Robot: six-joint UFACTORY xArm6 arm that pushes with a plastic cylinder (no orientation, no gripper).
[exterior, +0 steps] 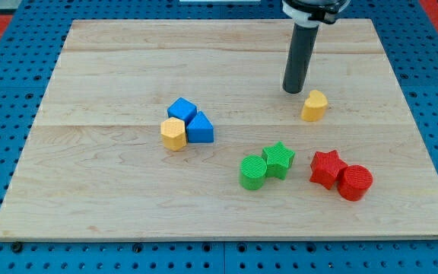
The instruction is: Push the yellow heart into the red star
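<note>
The yellow heart lies right of the board's middle, in the upper half. The red star lies below it, toward the view's bottom right, touching a red cylinder on its right. My tip rests on the board just to the upper left of the yellow heart, close to it; I cannot tell if they touch. The rod rises to the view's top edge.
A green star and a green cylinder sit together left of the red star. Left of centre, a blue cube, a blue triangle and a yellow hexagon cluster. The wooden board lies on a blue pegboard.
</note>
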